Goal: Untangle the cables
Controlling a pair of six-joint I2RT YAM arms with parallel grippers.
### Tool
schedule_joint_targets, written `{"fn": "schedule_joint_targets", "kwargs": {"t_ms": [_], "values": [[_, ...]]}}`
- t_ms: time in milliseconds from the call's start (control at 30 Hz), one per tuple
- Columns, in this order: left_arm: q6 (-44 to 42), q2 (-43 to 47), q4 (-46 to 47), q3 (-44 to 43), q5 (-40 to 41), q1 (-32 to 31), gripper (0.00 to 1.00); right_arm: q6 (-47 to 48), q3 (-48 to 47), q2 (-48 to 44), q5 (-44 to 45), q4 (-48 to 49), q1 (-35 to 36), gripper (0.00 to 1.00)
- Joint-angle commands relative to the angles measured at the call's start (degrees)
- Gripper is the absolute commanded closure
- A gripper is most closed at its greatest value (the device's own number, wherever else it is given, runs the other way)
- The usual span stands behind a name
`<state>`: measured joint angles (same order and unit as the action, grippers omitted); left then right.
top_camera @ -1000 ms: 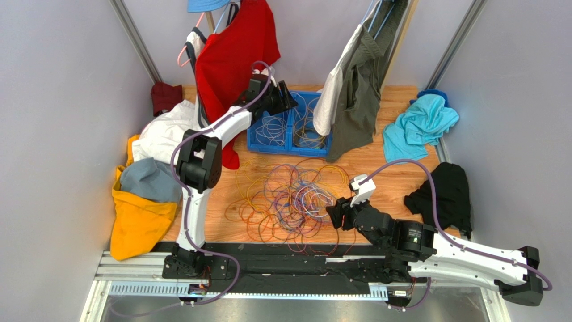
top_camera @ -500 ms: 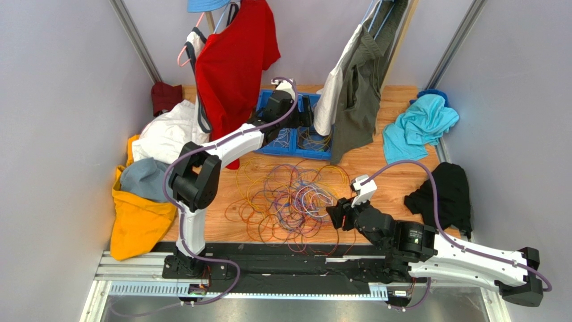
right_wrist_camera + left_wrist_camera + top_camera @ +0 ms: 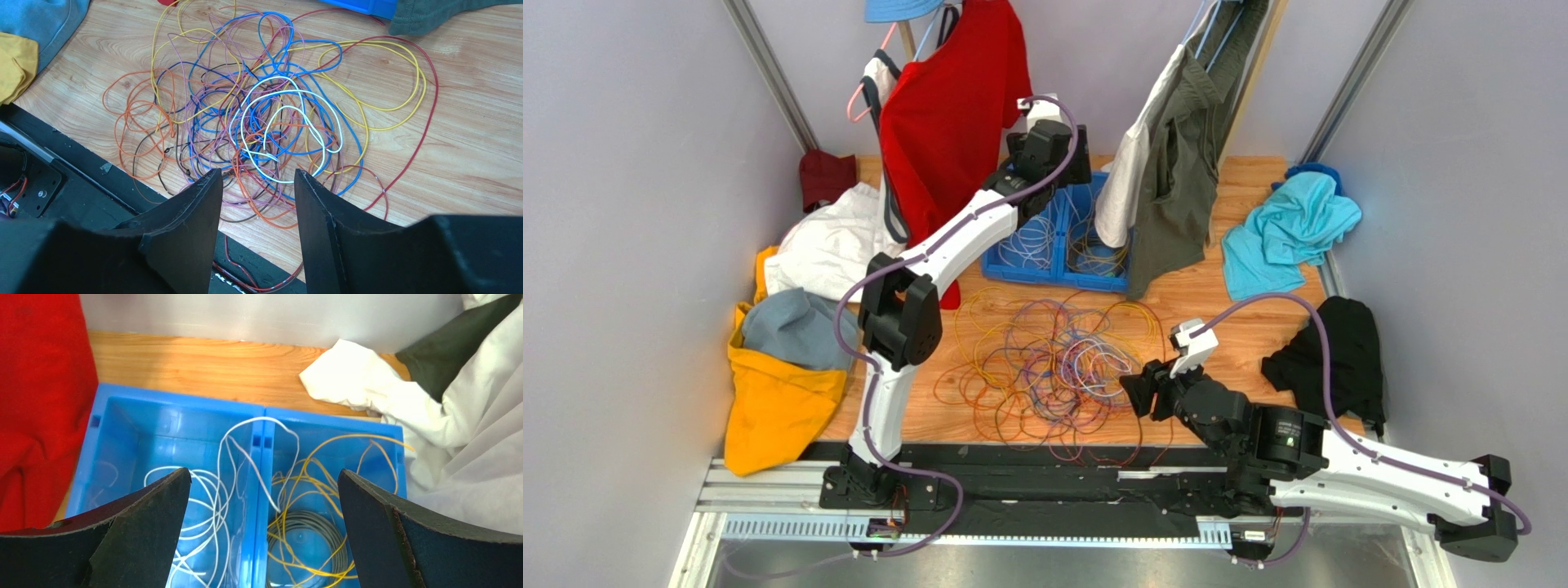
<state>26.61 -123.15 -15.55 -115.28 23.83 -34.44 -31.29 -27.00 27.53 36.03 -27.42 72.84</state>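
Now | blue bin (image 3: 166, 425) | left compartment: white cables (image 3: 202, 505) | right: yellow cables (image 3: 293, 499)

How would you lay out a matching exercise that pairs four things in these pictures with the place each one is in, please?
Things:
1. white cables
2. yellow cables
3. tangled heap of cables
4. red shirt

Places:
A. spread on the wooden table, just ahead of the open right pincer
B. mostly in the left compartment of the blue bin
C. hanging at the back, left of the bin
D. in the right compartment of the blue bin

Pairs: 1-B, 2-D, 3-A, 4-C
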Motion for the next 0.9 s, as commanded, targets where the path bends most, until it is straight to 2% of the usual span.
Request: {"fn": "schedule_joint_targets", "kwargs": {"t_ms": [0,33,67,167,500,867], "values": [[3.7,-2.53,-3.35,-3.19,-5.88,3.58,0.03,-0.79,-1.03,1.91,0.97,1.31,0.2,0.5],[5.36,-2.97,-1.26,-2.06,-10.69,5.41,0.06,-0.7,-1.12,2.44,1.06,1.4,0.2,0.5],[8.17,-3.14,0.07,-1.35,-13.35,6.21,0.11,-0.62,-1.29,3.49,1.15,1.58,0.2,0.5],[12.05,-4.63,3.16,-0.2,-19.78,8.07,0.19,-0.44,-1.74,5.6,1.23,2.46,0.2,0.5],[15.22,-11.75,2.98,-7.93,-23.21,8.24,0.28,-1.49,-2.53,6.58,3.07,0.79,0.2,0.5],[18.3,-14.57,7.28,-8.12,-23.48,9.56,0.32,-1.23,-2.44,8.33,4.13,1.49,0.2,0.5]]}}
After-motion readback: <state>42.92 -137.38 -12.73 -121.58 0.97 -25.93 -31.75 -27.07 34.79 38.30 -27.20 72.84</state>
